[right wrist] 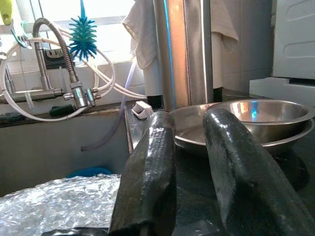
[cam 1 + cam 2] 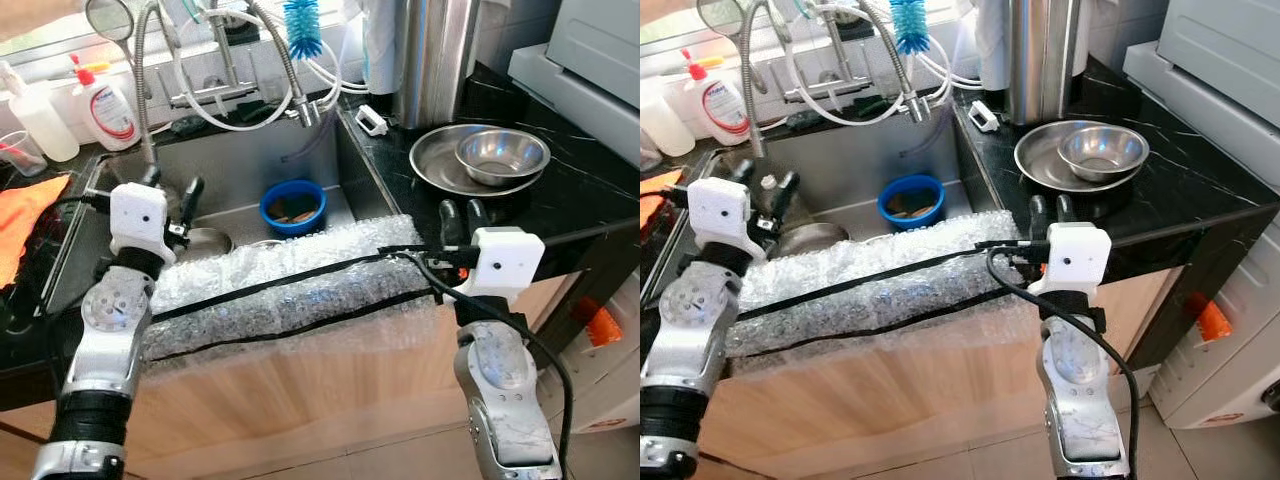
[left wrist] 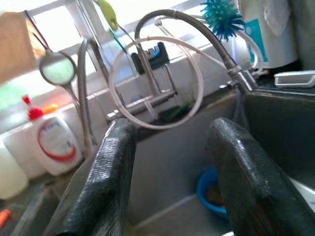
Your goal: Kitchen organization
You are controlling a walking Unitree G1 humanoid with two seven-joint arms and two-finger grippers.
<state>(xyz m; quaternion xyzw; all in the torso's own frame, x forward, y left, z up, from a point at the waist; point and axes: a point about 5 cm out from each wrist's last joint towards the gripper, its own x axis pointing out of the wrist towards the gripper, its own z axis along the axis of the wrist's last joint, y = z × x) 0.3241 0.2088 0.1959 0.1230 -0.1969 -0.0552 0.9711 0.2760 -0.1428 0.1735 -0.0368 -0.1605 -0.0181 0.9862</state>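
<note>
- The left end effector (image 2: 172, 189) hovers over the sink (image 2: 240, 160), fingers spread and empty; the right end effector (image 2: 460, 214) hovers over the front edge of the black surface (image 2: 590, 200), fingers slightly parted, gripping nothing.
- Two nested steel bowls (image 2: 480, 158) sit just beyond the right one; a blue bowl (image 2: 293, 206) lies in the sink.
- This looks like an approach step: next, probably reach forward and close on a bowl rim.

Round blue plastic bowl (image 2: 293, 206) in grey steel sink (image 2: 240, 160). Shiny silver steel bowl (image 2: 502, 155) on black, white-veined stone table (image 2: 590, 190). Clear bubble wrap (image 2: 290, 285) striped by black tape. Orange cloth (image 2: 25, 215) at left edge.
</note>
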